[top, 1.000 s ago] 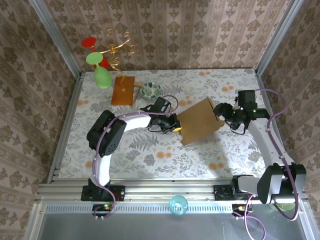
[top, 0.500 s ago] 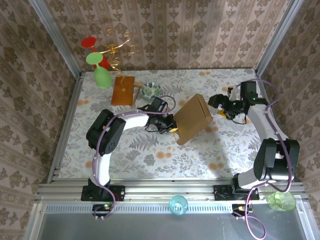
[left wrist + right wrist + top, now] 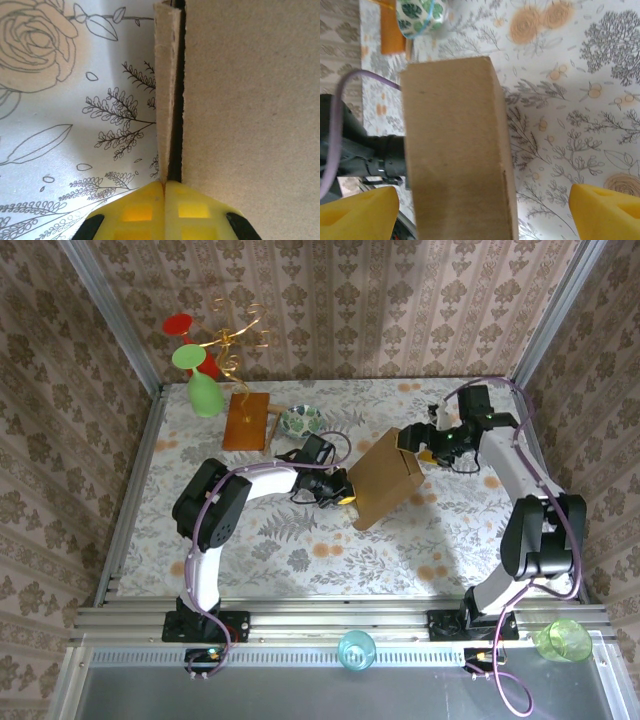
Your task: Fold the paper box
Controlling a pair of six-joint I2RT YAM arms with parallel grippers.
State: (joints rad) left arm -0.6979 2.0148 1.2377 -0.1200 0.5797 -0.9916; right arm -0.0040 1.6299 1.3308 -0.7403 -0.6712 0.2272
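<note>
Pinching paper box (image 3: 250, 100), left fingers (image 3: 137, 210) cropped.

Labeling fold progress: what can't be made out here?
- Top external: flaps and tabs of the paper box, hidden by its outer panel.
- Left wrist: how deep the left gripper bites the cardboard, hidden by its fingers.
- Right wrist: whether the open right gripper touches the box; its fingers are cut off by the bottom edge.

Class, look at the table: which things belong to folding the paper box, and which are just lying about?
For the job: paper box.
Lying about: wooden board, patterned bowl, green plastic glass, gold wire stand.
</note>
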